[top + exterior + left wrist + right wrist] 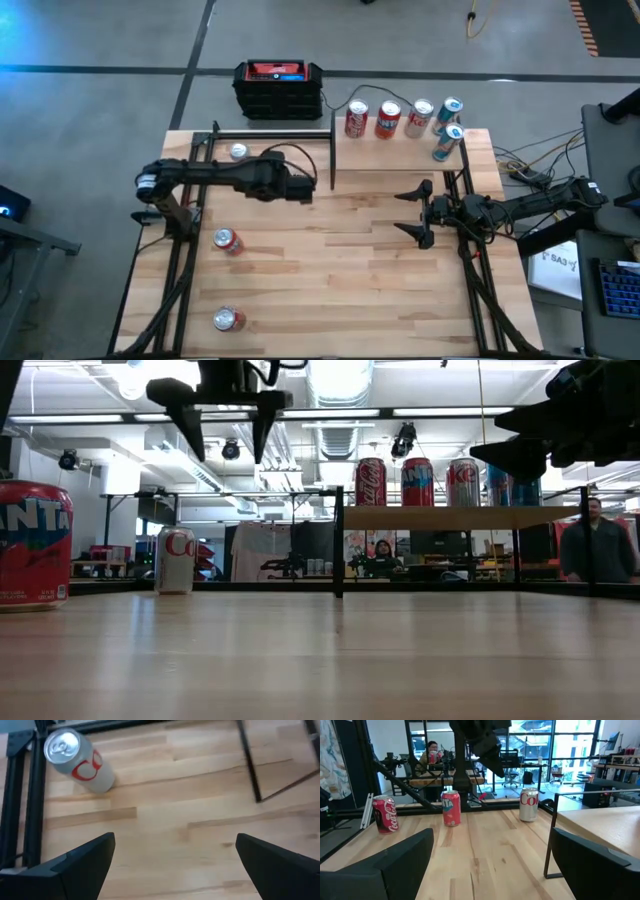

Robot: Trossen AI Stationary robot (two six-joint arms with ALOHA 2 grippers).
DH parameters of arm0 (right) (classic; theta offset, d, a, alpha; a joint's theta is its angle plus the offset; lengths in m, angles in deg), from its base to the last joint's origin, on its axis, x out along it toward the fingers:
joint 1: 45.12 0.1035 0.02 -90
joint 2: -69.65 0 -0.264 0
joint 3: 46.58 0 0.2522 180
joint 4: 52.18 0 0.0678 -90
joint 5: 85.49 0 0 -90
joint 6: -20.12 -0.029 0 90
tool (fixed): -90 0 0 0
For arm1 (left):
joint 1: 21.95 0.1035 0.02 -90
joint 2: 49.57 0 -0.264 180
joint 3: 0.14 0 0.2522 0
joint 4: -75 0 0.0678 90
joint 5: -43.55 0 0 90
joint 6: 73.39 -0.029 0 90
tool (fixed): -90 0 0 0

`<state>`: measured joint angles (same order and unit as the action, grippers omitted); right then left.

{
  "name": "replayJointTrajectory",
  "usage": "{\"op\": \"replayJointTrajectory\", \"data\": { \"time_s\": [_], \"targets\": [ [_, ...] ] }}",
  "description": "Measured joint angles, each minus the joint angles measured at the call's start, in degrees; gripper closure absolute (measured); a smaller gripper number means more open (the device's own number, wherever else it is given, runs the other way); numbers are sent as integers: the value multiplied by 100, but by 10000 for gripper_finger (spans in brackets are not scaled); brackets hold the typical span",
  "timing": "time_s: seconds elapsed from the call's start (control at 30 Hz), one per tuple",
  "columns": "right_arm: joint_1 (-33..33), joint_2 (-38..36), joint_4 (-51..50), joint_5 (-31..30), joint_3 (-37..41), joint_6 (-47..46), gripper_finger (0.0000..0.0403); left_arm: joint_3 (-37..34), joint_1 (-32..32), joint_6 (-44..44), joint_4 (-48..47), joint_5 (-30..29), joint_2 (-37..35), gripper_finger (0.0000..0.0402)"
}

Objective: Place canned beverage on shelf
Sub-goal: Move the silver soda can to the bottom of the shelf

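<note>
1. Cans on the shelf [400, 150] number five already; three more stand on the tabletop [330, 280]: a silver can [238, 152] at the far left, an orange can [228, 240] in the middle left, and a red can [229, 319] at the near left.
2. I judge the step in hand to be the approach to the next can. The left gripper [306, 186] hangs above the table with its fingers wide apart and holds nothing; the silver can is nearest to it.
3. The right gripper [419, 212] waits just in front of the shelf, spread wide and empty too.
4. The next move, in my judgement, calls for lowering the left gripper around the silver can [80, 761] while keeping it upright.
5. The left wrist view shows that can beside the black frame rail [34, 795]. The low view shows the shelf [460, 517] raised on posts, and the people behind it.
</note>
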<state>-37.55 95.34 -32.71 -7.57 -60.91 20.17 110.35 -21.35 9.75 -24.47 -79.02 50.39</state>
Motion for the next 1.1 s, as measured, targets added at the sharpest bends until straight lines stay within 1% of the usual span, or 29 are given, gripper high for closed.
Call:
{"op": "replayJointTrajectory", "data": {
  "time_s": [0.2,0.33,0.5,0.67,0.77,0.93,1.1],
  "targets": [
    [1,0,0,-1,0,-1,19,0,556,-166,-333,776,-6,2],
    [0,0,0,0,0,-2,19,0,910,-208,-427,852,-16,4],
    [1,0,0,0,0,0,19,0,1430,-665,-433,875,-111,8],
    [0,0,0,-2,0,0,19,-59,2052,-1013,-433,1139,-143,8],
    [2,-2,0,0,0,0,19,-159,2498,-1212,-433,1328,-146,8],
    [1,0,0,0,0,0,19,-366,3268,-1506,-405,1845,-150,8],
    [0,0,0,0,0,0,19,-903,3937,-1872,116,2217,-324,8]
  ]
}}
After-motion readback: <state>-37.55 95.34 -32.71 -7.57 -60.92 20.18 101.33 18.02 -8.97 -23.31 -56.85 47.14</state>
